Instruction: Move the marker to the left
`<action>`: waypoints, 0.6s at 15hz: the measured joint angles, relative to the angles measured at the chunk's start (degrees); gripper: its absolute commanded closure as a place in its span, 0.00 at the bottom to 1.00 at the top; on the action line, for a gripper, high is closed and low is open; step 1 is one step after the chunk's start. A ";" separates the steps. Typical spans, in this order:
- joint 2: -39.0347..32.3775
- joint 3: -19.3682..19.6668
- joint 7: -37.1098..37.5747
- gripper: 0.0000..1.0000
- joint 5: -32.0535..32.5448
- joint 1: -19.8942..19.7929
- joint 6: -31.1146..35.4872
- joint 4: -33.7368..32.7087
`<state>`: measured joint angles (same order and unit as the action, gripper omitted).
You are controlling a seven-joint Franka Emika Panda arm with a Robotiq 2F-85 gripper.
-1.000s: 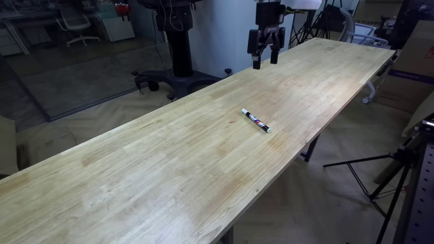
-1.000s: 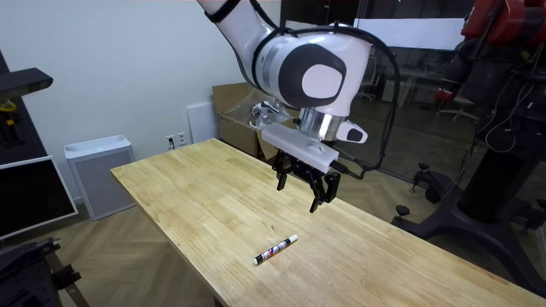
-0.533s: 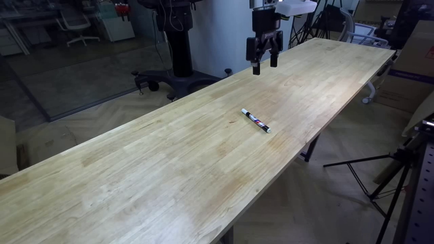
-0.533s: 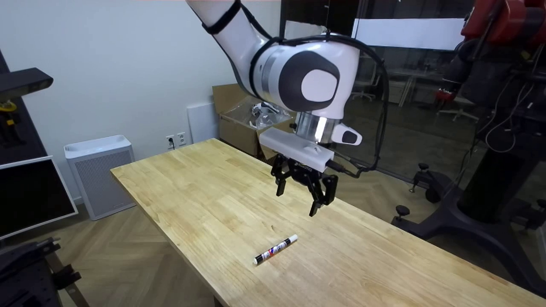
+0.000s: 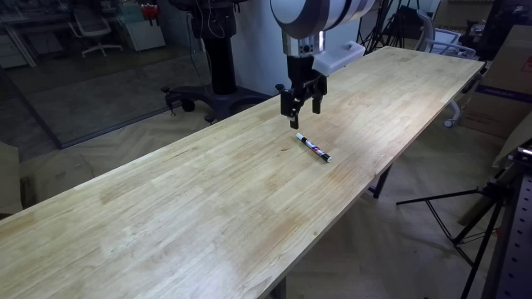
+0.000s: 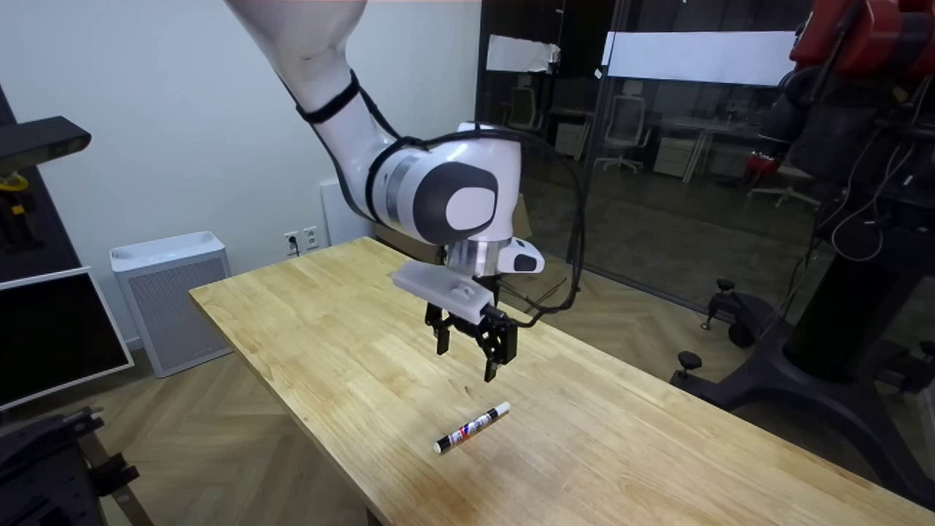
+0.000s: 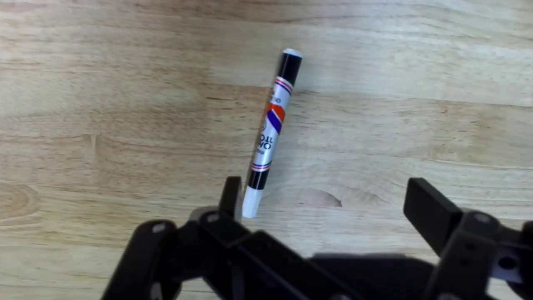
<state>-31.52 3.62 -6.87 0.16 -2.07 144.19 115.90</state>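
The marker (image 5: 314,148) lies on the long light wooden table (image 5: 178,207), black with white ends and a white, red and blue label. In an exterior view the marker (image 6: 472,427) lies on the near side of my gripper (image 6: 466,363). My black gripper (image 5: 305,118) is open and empty, above the table and apart from the marker. In the wrist view the marker (image 7: 271,125) stands nearly upright in the picture, its white cap end beside the left finger, inside the gap of the open gripper (image 7: 325,191). Most of it extends beyond the fingertips.
A black wheeled stand (image 5: 220,89) stands behind the table's far edge. A tripod (image 5: 478,207) stands on the floor beyond the other edge. In an exterior view a white air purifier (image 6: 175,299) stands near the table's end.
My gripper has come down and moved closer to the marker, moving leftward in both exterior views. It has stayed open. The marker has not moved.
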 measured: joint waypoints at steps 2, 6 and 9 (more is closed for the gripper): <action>-0.85 -0.34 1.58 0.00 -0.03 0.69 6.11 2.95; -1.08 -0.49 4.00 0.00 -0.65 0.90 17.60 10.21; -0.98 -0.82 4.00 0.00 -1.25 0.29 18.60 11.65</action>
<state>-32.50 2.80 -2.87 -1.08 -1.77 162.80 127.55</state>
